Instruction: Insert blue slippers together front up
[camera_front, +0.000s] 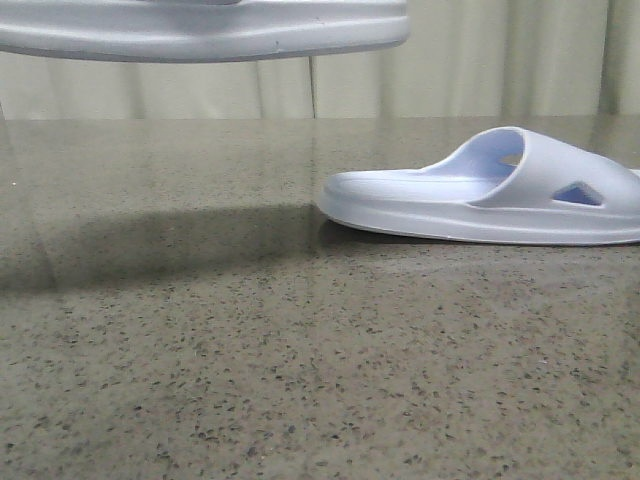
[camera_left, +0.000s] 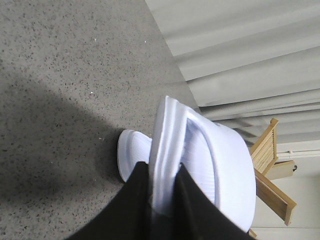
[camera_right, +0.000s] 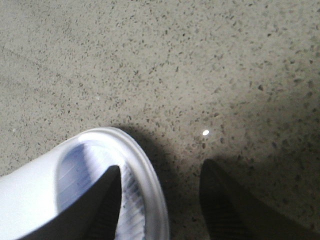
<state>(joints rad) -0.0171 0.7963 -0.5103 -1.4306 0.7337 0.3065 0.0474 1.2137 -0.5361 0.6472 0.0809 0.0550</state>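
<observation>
One pale blue slipper hangs in the air at the top left of the front view, sole edge showing. In the left wrist view my left gripper is shut on the thick side edge of this slipper, holding it on edge above the table. The other slipper lies flat on the table at the right, strap up; one end of it shows beyond the held one. My right gripper is open low over the rounded end of this slipper, one finger above the ribbed footbed, the other outside the rim.
The speckled grey stone table fills the views. Pale curtains hang behind its far edge. A wooden chair stands beyond the table in the left wrist view.
</observation>
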